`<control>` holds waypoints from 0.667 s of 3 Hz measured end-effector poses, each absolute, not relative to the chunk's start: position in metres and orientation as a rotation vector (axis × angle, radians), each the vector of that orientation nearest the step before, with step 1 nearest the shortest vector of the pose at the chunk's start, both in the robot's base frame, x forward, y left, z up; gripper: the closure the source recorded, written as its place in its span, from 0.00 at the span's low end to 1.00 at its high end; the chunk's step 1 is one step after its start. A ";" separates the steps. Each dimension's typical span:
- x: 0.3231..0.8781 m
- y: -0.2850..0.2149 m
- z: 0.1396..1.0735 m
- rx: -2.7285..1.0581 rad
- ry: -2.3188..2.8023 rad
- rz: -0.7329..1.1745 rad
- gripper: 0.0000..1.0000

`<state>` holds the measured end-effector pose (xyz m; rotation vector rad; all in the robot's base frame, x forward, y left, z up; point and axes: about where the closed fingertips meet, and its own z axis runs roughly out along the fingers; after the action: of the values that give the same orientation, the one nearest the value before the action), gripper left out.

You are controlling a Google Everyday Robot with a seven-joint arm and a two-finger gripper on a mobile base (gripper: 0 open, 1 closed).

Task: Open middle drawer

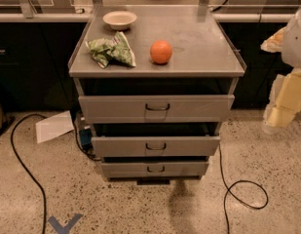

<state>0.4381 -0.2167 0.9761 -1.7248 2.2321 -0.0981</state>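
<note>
Starting at the left, a black cable (23,165) loops over the speckled floor and a white sheet of paper (53,126) lies beside the grey metal cabinet (203,48). On the cabinet's top sit a pale bowl (120,19) at the back left, a crumpled green snack bag (112,51) in front of it, and an orange (161,51) near the front centre.

Below the top, three drawer fronts are stacked. The middle drawer (121,146) lies between the top drawer (111,109) and the bottom drawer (123,170), with its small dark wire handle (156,146) at the centre of the front. No tray interior shows above its front, only a dark gap, so I judge it shut or very nearly so. The opening looks not yet begun: reaching the handle, gripping it and pulling all remain.

Further right, another cable (242,191) curls on the floor. The gripper (285,104) hangs at the far right edge, a pale yellowish shape partly cut off by the frame. Whether it is open or closed I cannot tell. It holds nothing that I can see. The middle drawer's handle sits well apart from it, to its left and somewhat lower, with nothing between them.
</note>
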 end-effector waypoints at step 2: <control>0.440 -0.212 0.963 -1.719 2.203 -0.067 0.00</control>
<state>0.4401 -0.2115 0.9629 -1.7194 2.2035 -0.0666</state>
